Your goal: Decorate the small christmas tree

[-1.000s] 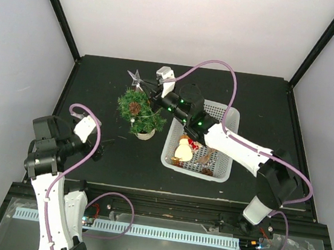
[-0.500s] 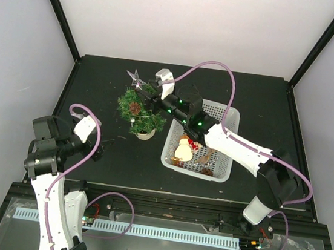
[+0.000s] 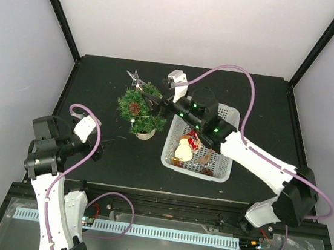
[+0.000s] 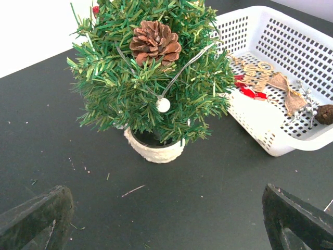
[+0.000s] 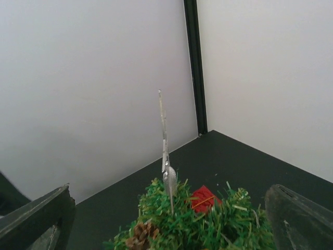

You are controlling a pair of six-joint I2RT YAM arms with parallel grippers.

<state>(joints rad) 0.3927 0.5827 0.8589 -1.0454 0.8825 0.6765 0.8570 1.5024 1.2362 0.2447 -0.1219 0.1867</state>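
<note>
The small christmas tree [image 3: 139,112] stands in a round white pot [image 3: 145,135] left of the white basket [image 3: 233,116]. It carries a pine cone [image 4: 155,41], a bead string with a white bead [image 4: 163,105], a red ornament [image 5: 204,199] and a silver star [image 3: 137,79] standing on its top. In the right wrist view the star [image 5: 165,146] shows edge-on. My right gripper [image 3: 156,103] is open just right of the treetop and holds nothing. My left gripper [image 3: 99,147] is open well above the table, in front and to the left of the pot [image 4: 156,151], also empty.
The basket [image 4: 250,121] holds a snowman figure [image 3: 183,148], a burlap bow [image 4: 289,96], a gold ornament [image 4: 255,73], red pieces and a pine cone [image 4: 325,113]. Black frame posts and white walls close the table at the back and sides.
My right gripper has opened, let go of the silver star on the treetop, and drawn back to the right. The left arm has not moved.
</note>
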